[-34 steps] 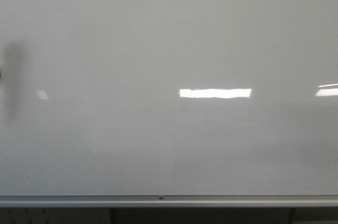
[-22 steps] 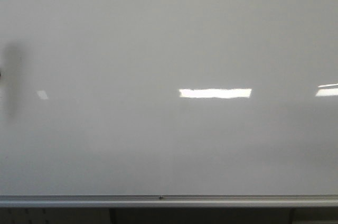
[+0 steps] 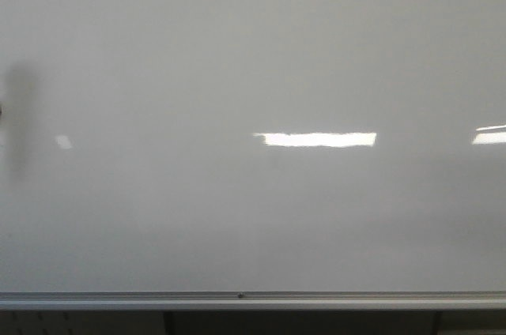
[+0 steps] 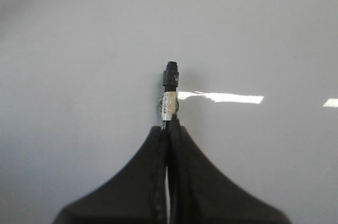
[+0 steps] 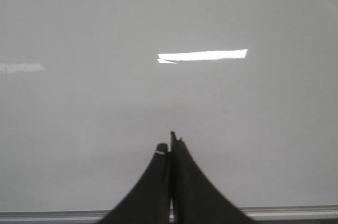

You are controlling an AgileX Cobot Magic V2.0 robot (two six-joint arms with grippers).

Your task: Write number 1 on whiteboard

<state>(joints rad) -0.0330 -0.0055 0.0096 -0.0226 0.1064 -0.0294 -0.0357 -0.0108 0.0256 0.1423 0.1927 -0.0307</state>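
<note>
- The whiteboard fills nearly the whole front view, glossy and pale grey, with no black stroke of the number 1 to be made out on it.
- A silver rail runs along the board's bottom edge, low in the frame.
- Bright rectangular light reflections sit just right of centre and at the right edge; a dim vertical shadow lies at the far left.
- In the left wrist view, the left gripper has its fingers pressed together around a marker with a black tip end, which sticks out past the fingertips toward the board.
- In the right wrist view, the right gripper has its fingers closed against each other, holding nothing, the board ahead of it.
</note>
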